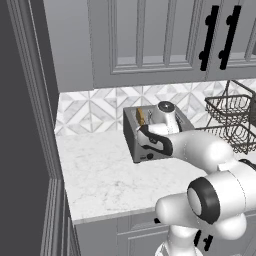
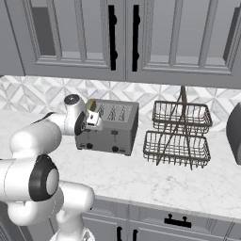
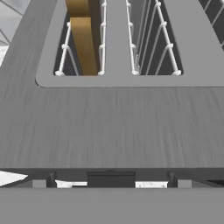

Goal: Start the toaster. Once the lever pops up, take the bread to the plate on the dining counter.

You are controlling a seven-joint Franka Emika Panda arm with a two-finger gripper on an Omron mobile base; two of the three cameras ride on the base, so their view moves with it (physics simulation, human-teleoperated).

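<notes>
The grey toaster (image 1: 131,131) (image 2: 117,128) stands on the marble worktop against the tiled wall. The tan bread (image 1: 141,116) (image 2: 90,104) (image 3: 83,41) stands upright in its left-end slot. My gripper (image 1: 148,141) (image 2: 93,121) (image 3: 111,181) hovers over the toaster's front top edge, at the end that holds the bread, pointing down. It is open, with its fingertips (image 3: 39,183) far apart and nothing held. A dark tab, probably the lever (image 3: 110,178), shows between them just past the front edge. The plate and the dining counter are out of view.
A two-tier wire basket rack (image 2: 178,134) (image 1: 231,120) stands right of the toaster. A dark grey appliance edge (image 2: 235,129) sits at the far right. Upper cabinets with black handles (image 2: 113,42) hang above. A tall dark panel (image 1: 25,125) bounds the worktop (image 1: 100,175) on the left.
</notes>
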